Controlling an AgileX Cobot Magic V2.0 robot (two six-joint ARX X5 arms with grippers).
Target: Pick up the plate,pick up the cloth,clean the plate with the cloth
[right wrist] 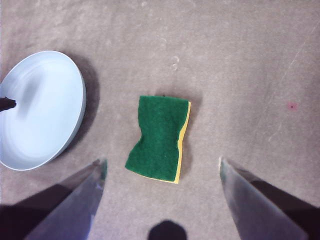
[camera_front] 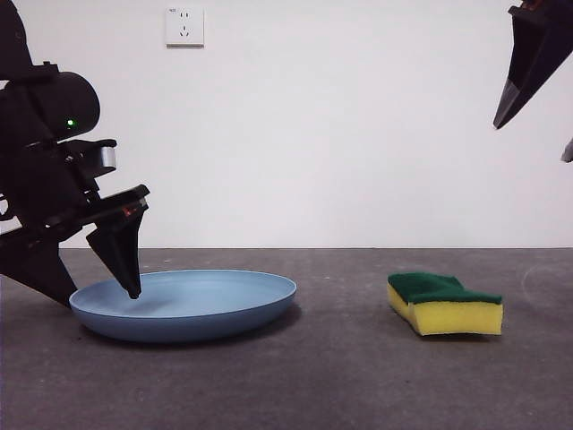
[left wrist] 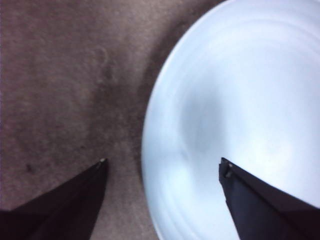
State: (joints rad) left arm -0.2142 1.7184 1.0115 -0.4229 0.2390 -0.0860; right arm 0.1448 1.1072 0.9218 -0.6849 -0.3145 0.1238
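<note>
The light-blue plate (camera_front: 183,305) lies flat on the table (camera_front: 340,376). The left pincer (left wrist: 162,165), spread, straddles its thin rim, the right place to grip this stiff, probably slippery dish. The sponge (right wrist: 159,137), soft and light, sits below the spread right pincer (right wrist: 162,165).

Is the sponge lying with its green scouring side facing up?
Yes: in the right wrist view the sponge shows its green layer on top, with only a thin yellow edge visible along one side.
</note>
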